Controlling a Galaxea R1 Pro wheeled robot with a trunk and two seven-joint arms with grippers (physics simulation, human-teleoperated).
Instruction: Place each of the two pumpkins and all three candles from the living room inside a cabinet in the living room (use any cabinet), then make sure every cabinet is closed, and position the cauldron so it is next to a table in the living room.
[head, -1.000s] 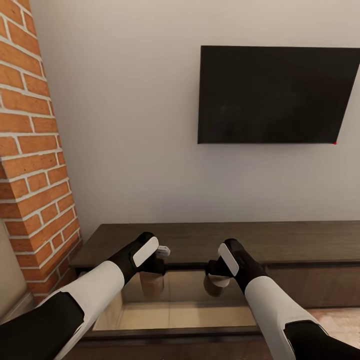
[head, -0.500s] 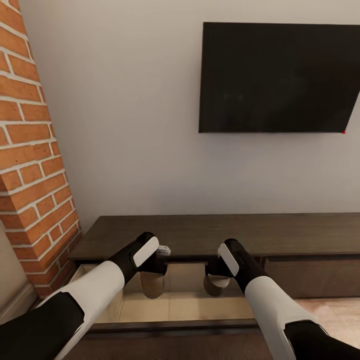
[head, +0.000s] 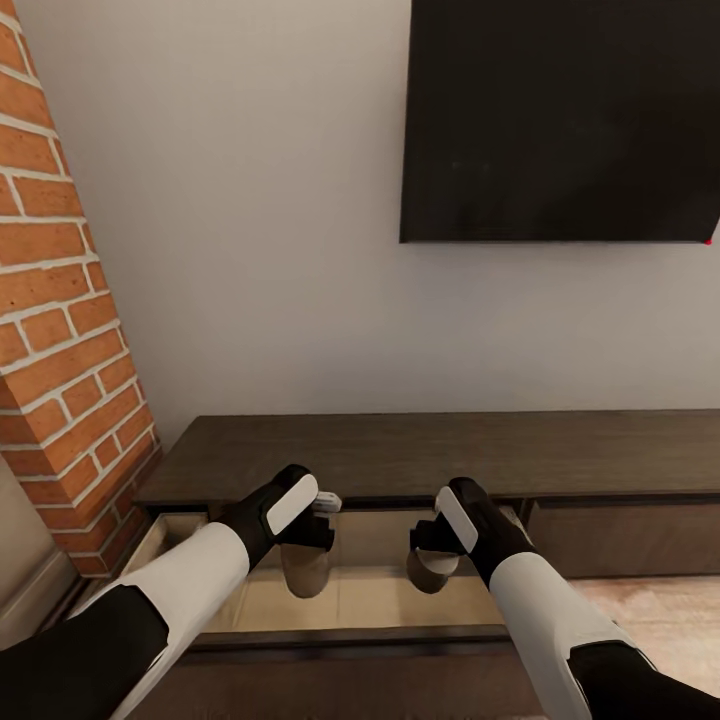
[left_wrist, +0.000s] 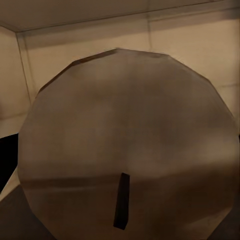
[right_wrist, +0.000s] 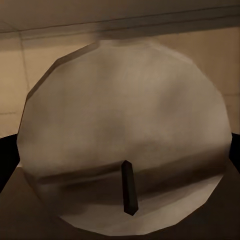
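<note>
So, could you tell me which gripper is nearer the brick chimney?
Left. The left gripper holds a candle over the open drawer's chimney-side end, close to the brick chimney; the right gripper sits farther along, toward the TV side.

Both arms wear glossy white forearm shells between black upper segments and black wrist housings. Each wrist housing carries a rounded white oblong panel on its upper side. The left gripper (head: 305, 545) and right gripper (head: 432, 545) are black, the left with a small pale grey block beside its wrist panel.
</note>
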